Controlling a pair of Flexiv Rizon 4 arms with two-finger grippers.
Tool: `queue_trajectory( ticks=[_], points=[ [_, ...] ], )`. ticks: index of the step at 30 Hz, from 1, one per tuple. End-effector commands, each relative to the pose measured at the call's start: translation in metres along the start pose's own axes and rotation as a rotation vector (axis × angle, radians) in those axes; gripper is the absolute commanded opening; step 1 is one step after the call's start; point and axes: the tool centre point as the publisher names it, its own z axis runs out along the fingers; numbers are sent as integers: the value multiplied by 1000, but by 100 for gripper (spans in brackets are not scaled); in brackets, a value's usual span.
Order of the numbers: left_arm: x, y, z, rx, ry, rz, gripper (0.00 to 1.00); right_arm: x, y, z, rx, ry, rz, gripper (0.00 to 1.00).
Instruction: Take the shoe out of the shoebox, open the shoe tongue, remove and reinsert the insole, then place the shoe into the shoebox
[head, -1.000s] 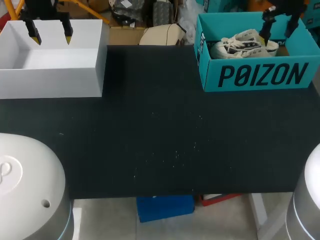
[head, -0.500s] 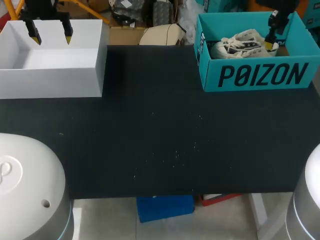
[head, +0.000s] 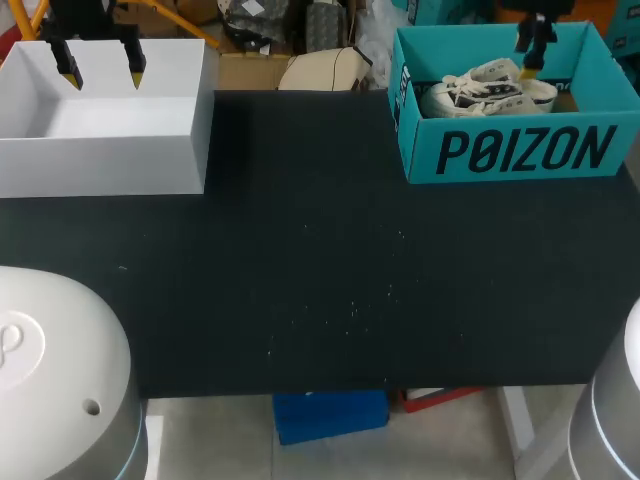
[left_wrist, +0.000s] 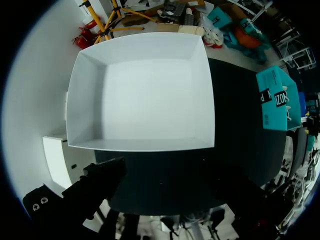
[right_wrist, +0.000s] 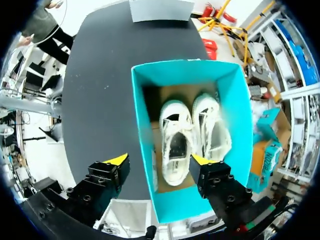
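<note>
Moved: right gripper (head: 529, 52), from the right end of the shoebox (head: 500, 150) toward its far wall.
Right grip: spread wide, empty, above the shoebox.
shoes (right_wrist: 175, 145): white pair, side by side inside the shoebox.
left gripper (head: 100, 72): spread wide, empty, over white box (head: 100, 165).

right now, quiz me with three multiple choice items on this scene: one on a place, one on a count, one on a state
1. The shoes lie:
A. on a plate
B. in the teal shoebox
C. in a drawer

2. Shoes in the teal shoebox:
A. one
B. two
C. three

3. The right gripper is:
A. shut on a shoe
B. shut on a lace
C. open, above the teal shoebox

Answers:
1. B, the right wrist view shows them inside the teal walls.
2. B, a white pair lies side by side.
3. C, its yellow tips stand apart and touch nothing.
</note>
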Motion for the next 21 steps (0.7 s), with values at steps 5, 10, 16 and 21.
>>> queue_trajectory(
  ticks=[5, 10, 16, 21],
  points=[
    [1, 0, -1, -2, -3, -2, 100, -44, -19, 44, -39, 68, -72, 53],
    [1, 0, -1, -2, -3, -2, 100, -62, -25, 70, -49, 82, -101, 62],
    [1, 0, -1, -2, -3, -2, 100, -81, -34, 100, -30, 92, -112, 48],
    [1, 0, -1, -2, -3, -2, 100, -91, -41, 121, -7, 79, -101, 42]
  ],
)
